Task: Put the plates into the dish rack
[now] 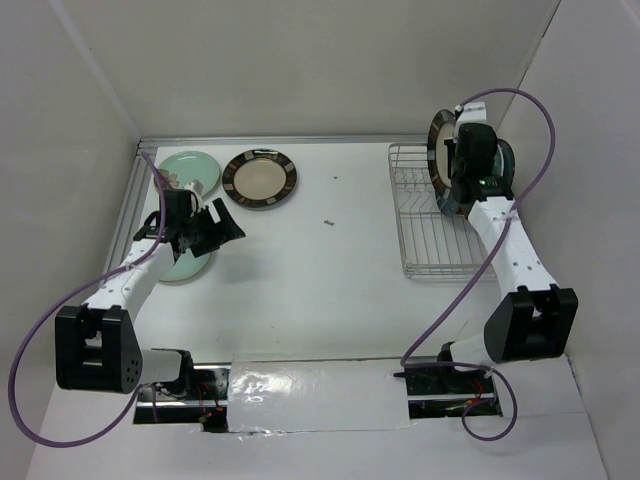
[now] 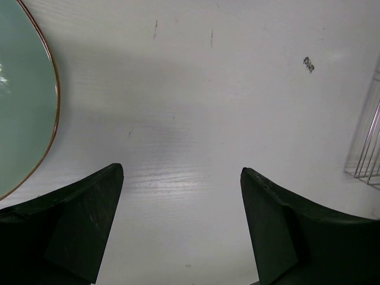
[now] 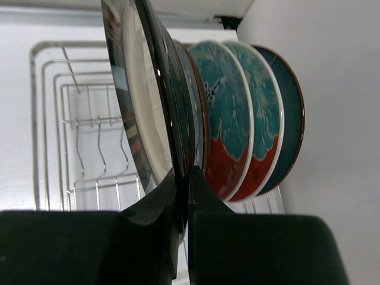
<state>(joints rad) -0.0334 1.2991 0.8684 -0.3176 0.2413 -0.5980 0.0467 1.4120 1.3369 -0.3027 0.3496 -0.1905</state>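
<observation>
Now three plates [image 1: 260, 180] lie flat, five stand upright.

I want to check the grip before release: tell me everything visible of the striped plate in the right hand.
The striped plate is round, glossy and ceramic-looking, with a cream centre and a dark rim crossed by pale and reddish stripes. It stands on edge, pinched at its rim by the shut right hand, at the far end of the wire rack, close beside the plates already standing there. Whether its lower edge sits between the tines cannot be told.
</observation>
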